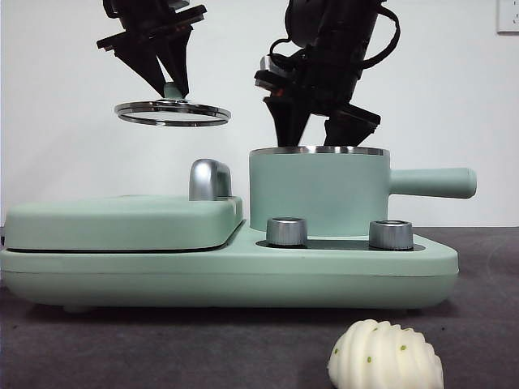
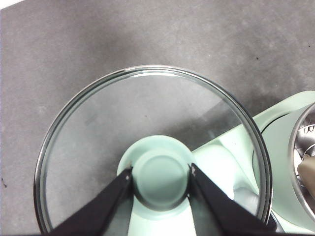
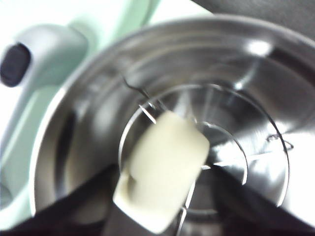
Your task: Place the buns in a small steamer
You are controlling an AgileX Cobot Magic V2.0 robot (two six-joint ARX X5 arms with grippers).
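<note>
My left gripper is shut on the green knob of the glass lid, holding it level in the air above the griddle, left of the small steamer. The steamer stands uncovered, its steel inside showing. Over its mouth, my right gripper reaches down to the rim. It is opening around the smooth cream bun, which hangs blurred just inside the pot. The ridged bun with green flecks lies on the dark table in front of the cooker, on the right.
The steamer sits on a mint-green cooker base with two steel dials in front. A flat griddle lid with a chrome handle fills the left half. The steamer's long handle sticks out to the right.
</note>
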